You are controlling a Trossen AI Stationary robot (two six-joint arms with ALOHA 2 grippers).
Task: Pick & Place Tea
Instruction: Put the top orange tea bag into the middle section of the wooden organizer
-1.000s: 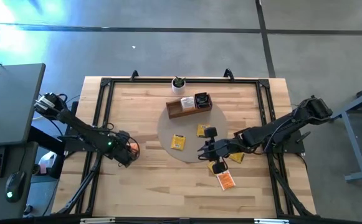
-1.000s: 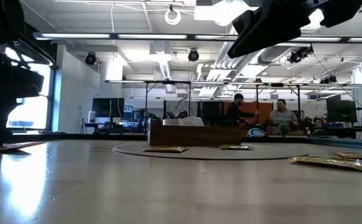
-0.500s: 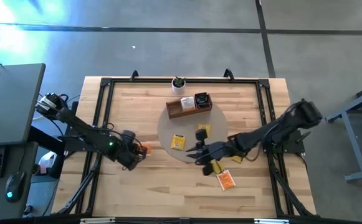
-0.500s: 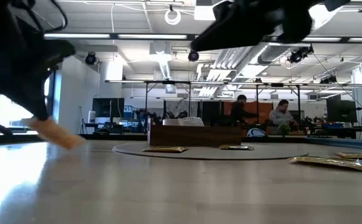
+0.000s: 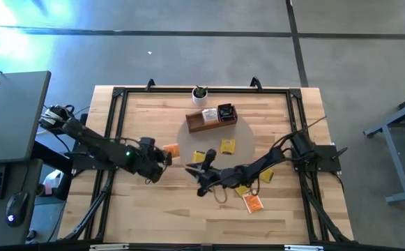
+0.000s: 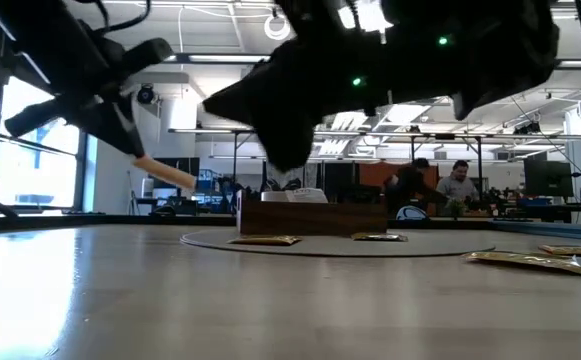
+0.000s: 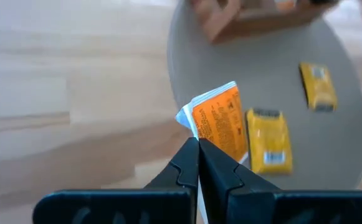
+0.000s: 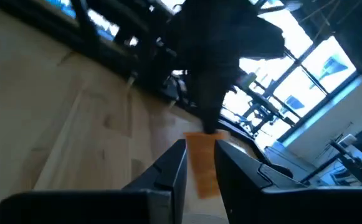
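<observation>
My left gripper (image 5: 162, 156) is shut on an orange tea sachet (image 5: 171, 150) just left of the round grey mat (image 5: 182, 139), above the table. In the low view the orange sachet (image 6: 165, 172) slants down below that gripper (image 6: 135, 148). My right gripper (image 5: 193, 170) reaches left across the mat, open, pointing at the left gripper; the orange sachet (image 8: 200, 163) shows beyond the gap between its fingers, apart from them. Yellow sachets (image 5: 228, 146) (image 5: 199, 157) lie flat on the mat. More sachets (image 5: 252, 202) (image 5: 265, 176) lie on the wood to its right. My left gripper pinches the orange sachet by one corner (image 7: 194, 134) between its two shut fingers. The sachet is lifted clear of the table and sticks out past the fingertips, tilted with its free end lower (image 6: 180, 178).
A brown wooden tray (image 5: 212, 118) stands at the mat's far edge, with a small white plant pot (image 5: 200, 93) behind it. A black frame (image 5: 118, 97) runs along the table's edges. People sit in the room beyond the table (image 6: 457, 185).
My left gripper has lifted the orange sachet from the table's left part and carried it up and right toward the mat. My right gripper has swung left across the mat toward the left gripper, leaving the sachets on the right where they lay.
</observation>
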